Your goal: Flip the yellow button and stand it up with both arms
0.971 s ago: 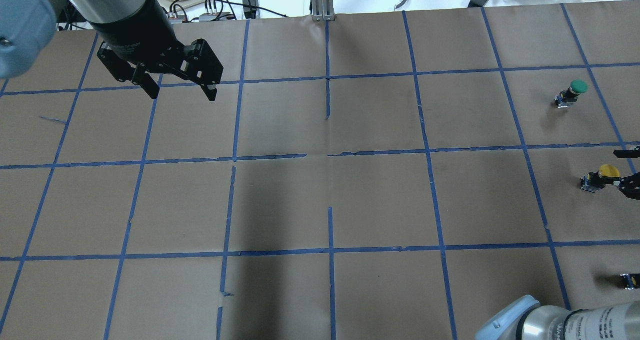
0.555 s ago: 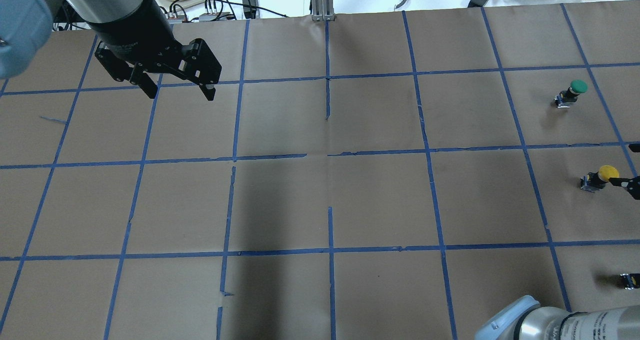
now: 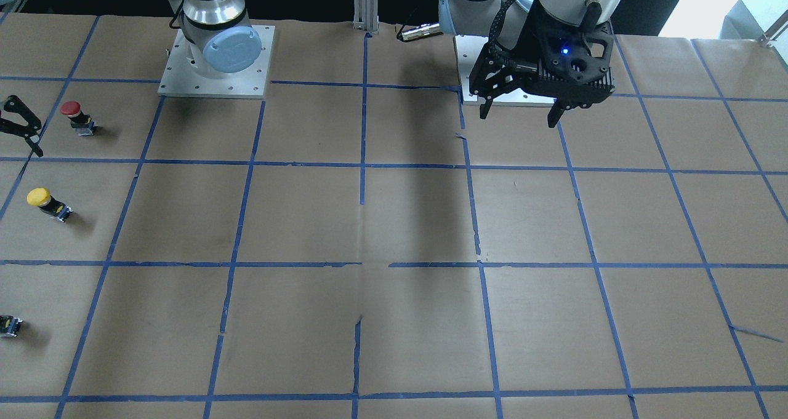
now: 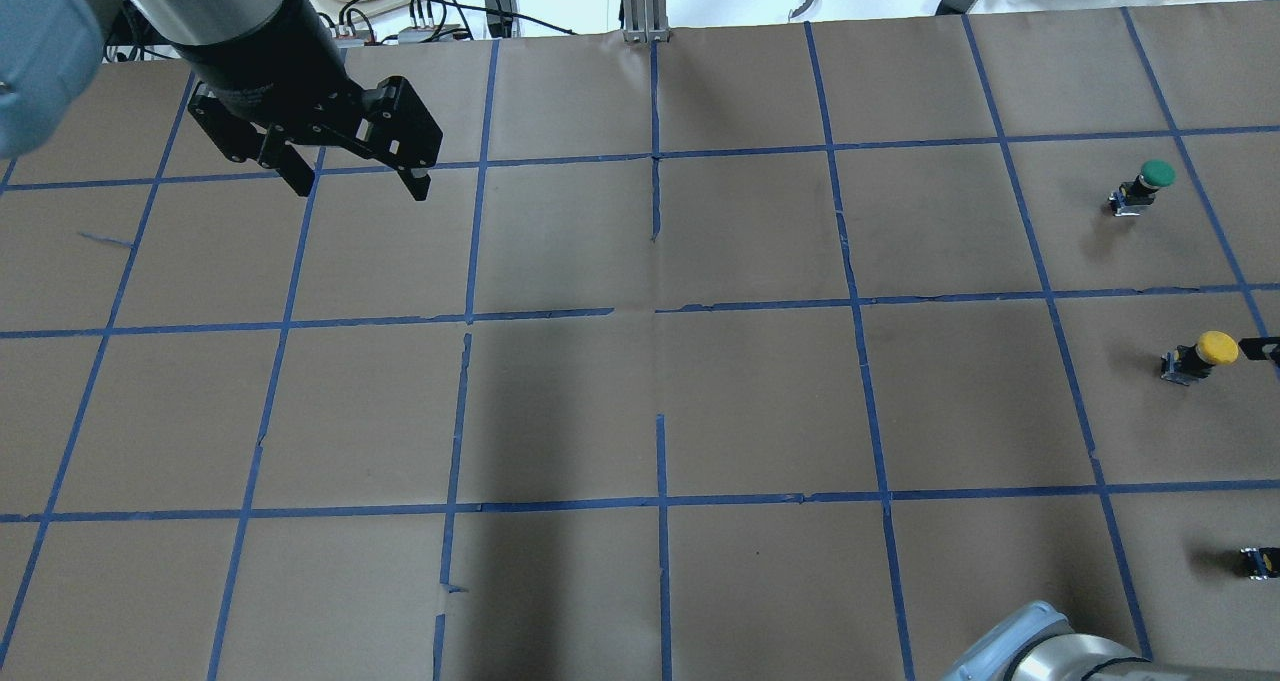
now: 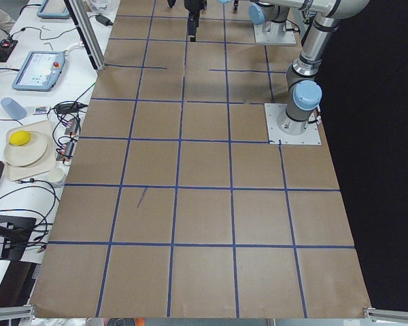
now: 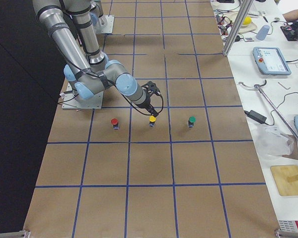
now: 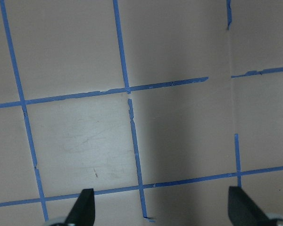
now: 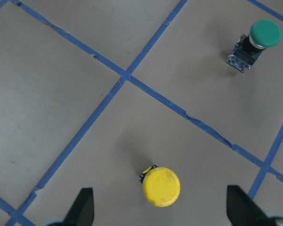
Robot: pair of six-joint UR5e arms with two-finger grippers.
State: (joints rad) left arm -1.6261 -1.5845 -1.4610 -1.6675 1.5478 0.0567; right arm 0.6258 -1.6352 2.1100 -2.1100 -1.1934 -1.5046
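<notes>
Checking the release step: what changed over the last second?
The right gripper, open, pulled back from the yellow button toward the overhead view's right edge, where only a fingertip now shows. It held nothing. The yellow button stayed upright in place. The green button and the open left gripper barely moved.

Green-capped button (image 8: 256, 43) and red-capped button (image 3: 77, 114) stand upright, well apart in one row, on my brown-papered table (image 4: 640, 401), which is gridded with blue tape (image 4: 662, 561). At its far edge are an aluminium post (image 4: 645, 1) and cables (image 4: 440, 1). A pendant screen (image 5: 39, 70) lies on the white bench beyond.
</notes>
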